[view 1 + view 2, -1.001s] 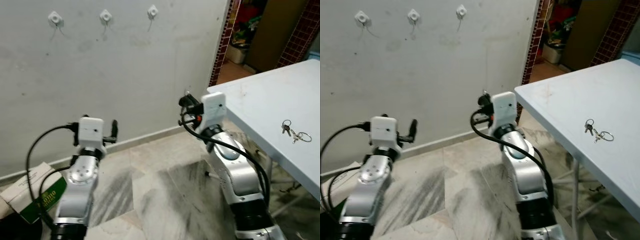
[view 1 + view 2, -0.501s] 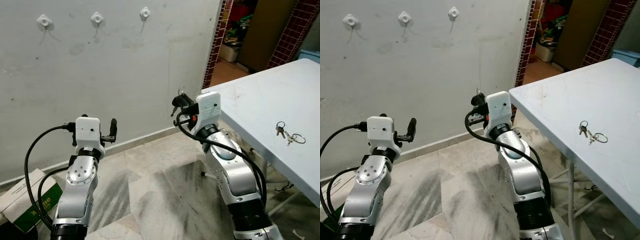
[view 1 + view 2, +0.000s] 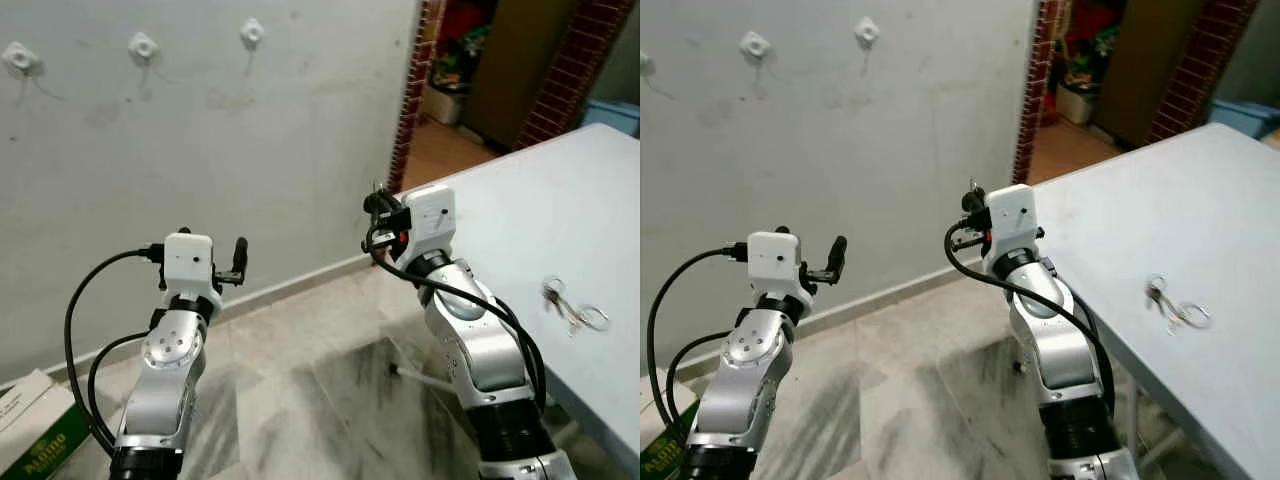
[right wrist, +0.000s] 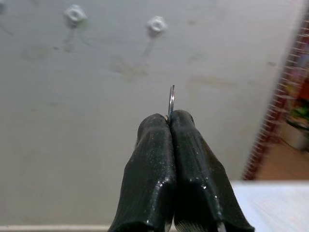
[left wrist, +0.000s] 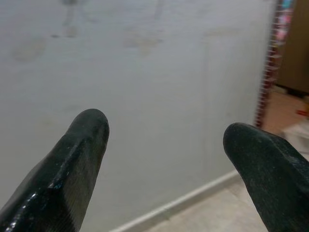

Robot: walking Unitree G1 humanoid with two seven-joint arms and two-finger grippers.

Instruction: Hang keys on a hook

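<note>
A pale grey plaster wall (image 3: 250, 140) fills the background, carrying a row of three small white wall hooks (image 3: 252, 32) high up, evenly spaced. Below, the floor is grey-veined marble tile (image 3: 300, 370) with a white skirting strip where it meets the wall. To the right of the wall, a red brick door edge (image 3: 408, 90) opens onto a darker room beyond. A white rectangular table (image 3: 520, 210) stands on the robot's right, its near corner just beside the right arm. A second bunch of silver keys on rings (image 3: 570, 308) lies on the tabletop near its front edge. A green and white cardboard box (image 3: 35, 440) sits on the floor at the far left.

The right gripper (image 4: 169, 118) is raised in front of the wall, well below the hooks, its black fingers clenched together on a thin silver key ring (image 4: 171, 100) that sticks up between the tips. The left gripper (image 5: 164, 140) is held up facing the wall, fingers spread wide and holding nothing. Open floor lies between the two arms and the wall.
</note>
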